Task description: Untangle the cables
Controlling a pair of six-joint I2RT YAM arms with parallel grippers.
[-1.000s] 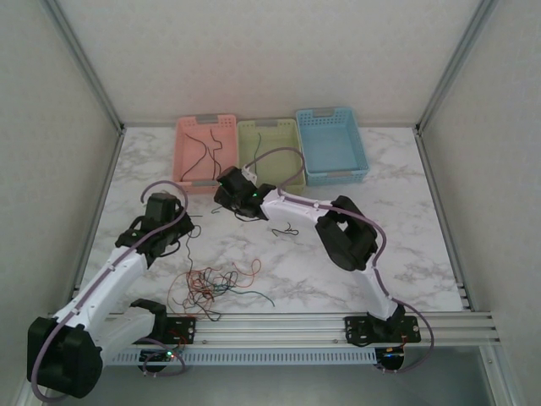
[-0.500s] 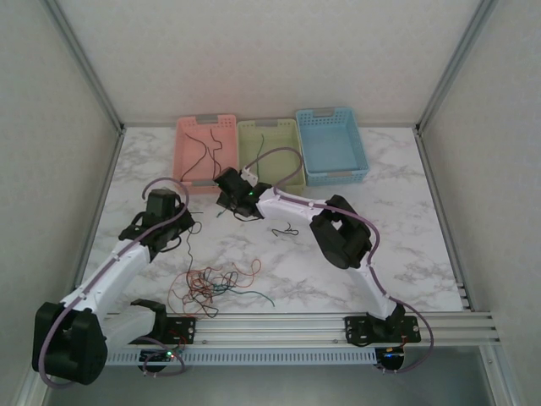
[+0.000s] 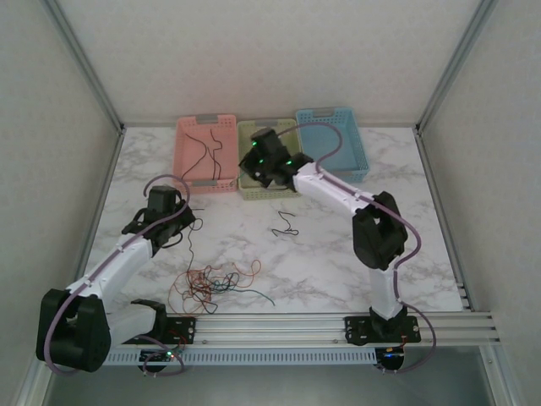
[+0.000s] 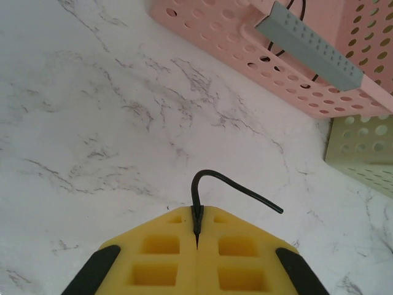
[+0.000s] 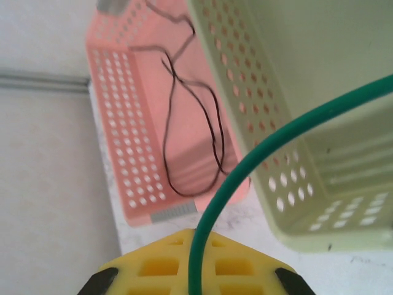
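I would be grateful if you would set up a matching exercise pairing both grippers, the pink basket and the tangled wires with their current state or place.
Column A
1. left gripper
2. right gripper
3. pink basket
4. tangled bunch of wires

Column B
a. shut on the green wire
b. lies on the marble table near the front rail
c. holds loose black wires
d. shut on a black wire

Pairs: 1-d, 2-a, 3-c, 4-b

Table [image 3: 406,228] veined marble-look, smooth; pink basket [image 4: 233,24] perforated matt plastic; cables [image 3: 211,283] smooth-coated
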